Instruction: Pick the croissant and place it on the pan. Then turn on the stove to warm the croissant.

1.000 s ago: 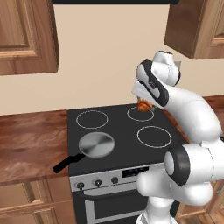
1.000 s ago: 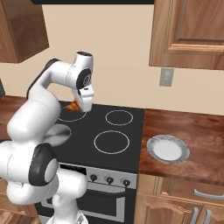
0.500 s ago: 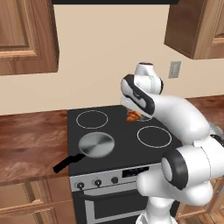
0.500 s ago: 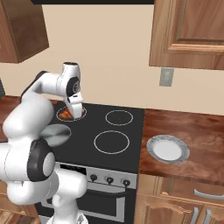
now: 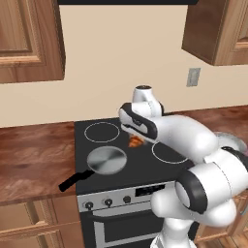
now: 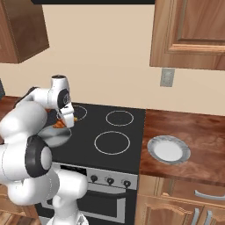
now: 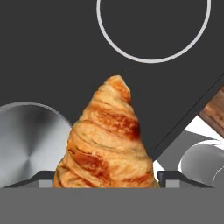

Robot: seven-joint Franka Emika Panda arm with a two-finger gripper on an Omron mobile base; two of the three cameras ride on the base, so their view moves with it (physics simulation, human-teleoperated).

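Sitting between the fingers of the gripper [image 7: 105, 177], the croissant [image 7: 106, 144] has its middle pinched at the fingertips and its long axis running roughly level, crosswise to the fingers, narrow tip pointing away over the black glass. In the hand view the tip ends just short of a white burner ring [image 7: 153, 30]. The jaws stand wide, one on each flank of the pastry, so it's clamped, not loose.

From the left base view the croissant [image 5: 136, 141] hangs as a small orange blob under the gripper [image 5: 137, 138], in the air over the stove [image 5: 121, 167], just beside the right rim of the pan [image 5: 106, 160] and not yet over its disc. The pan sits on the front-left burner with its black handle [image 5: 75, 179] sticking out toward the front left, past the stove's edge. In the right base view the croissant [image 6: 61, 124] shows at the pan's [image 6: 55, 137] far rim, mostly tucked behind the arm.

Compared with half a second back, the hand has swung further left and lower, from near the middle of the cooktop to right next to the pan. A second ago it was up by the back-right burner.

Off to the right, a pale plate [image 6: 168, 150] sits on the wood counter [image 6: 189, 132]. No readable writing anywhere; knob markings are too small to make out.
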